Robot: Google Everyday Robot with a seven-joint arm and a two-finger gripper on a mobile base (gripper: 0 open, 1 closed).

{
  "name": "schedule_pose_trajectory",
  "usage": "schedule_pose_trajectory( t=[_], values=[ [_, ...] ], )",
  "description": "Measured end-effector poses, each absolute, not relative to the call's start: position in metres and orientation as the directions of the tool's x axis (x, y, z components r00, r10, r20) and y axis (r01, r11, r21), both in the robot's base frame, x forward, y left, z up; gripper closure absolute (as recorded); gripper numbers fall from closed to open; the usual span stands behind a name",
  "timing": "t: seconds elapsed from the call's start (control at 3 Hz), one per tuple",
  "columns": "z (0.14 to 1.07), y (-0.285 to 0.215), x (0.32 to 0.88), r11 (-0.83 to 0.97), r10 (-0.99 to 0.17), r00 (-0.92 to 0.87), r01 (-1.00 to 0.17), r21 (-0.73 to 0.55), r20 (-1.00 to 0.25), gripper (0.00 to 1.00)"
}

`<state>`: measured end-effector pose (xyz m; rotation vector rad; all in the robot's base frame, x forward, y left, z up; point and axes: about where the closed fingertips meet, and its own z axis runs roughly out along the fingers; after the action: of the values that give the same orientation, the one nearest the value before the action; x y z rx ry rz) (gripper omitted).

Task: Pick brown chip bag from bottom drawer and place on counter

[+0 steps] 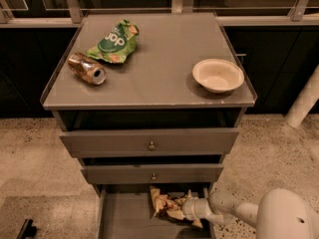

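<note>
**Bag not out of the drawer yet**

We are partway through the job. The bottom drawer (124,217) is pulled open, so that part is done. The brown chip bag (163,204) lies inside it, on the right side, close to the back. It looks crumpled and it has not been lifted out.

Our arm (234,210) comes in low from the right. Our gripper (186,209) is down in the drawer, pressed right up against the right side of the bag. The bag hides its tip, so we cannot tell if it is open or closed, or if it has a hold on the bag.

Here is what we think is left to do. We must make sure we have a good hold on the bag, lift it up and out of the drawer, and carry it past the two closed drawers above. Then we put it down on the counter (159,78).

The counter has a green chip bag (113,43) and a can (87,68) on the left side, and a bowl (218,75) on the right. The middle looks like a good spot for the bag.
</note>
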<state>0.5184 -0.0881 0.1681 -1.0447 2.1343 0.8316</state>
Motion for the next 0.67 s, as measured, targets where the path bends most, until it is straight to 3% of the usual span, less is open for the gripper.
schedule_pose_trajectory(
  t=[0.67],
  values=[
    [0.235,-0.117,0.484,0.408,-0.431,-0.504,-0.849,0.336,-0.748,1.00]
  ],
)
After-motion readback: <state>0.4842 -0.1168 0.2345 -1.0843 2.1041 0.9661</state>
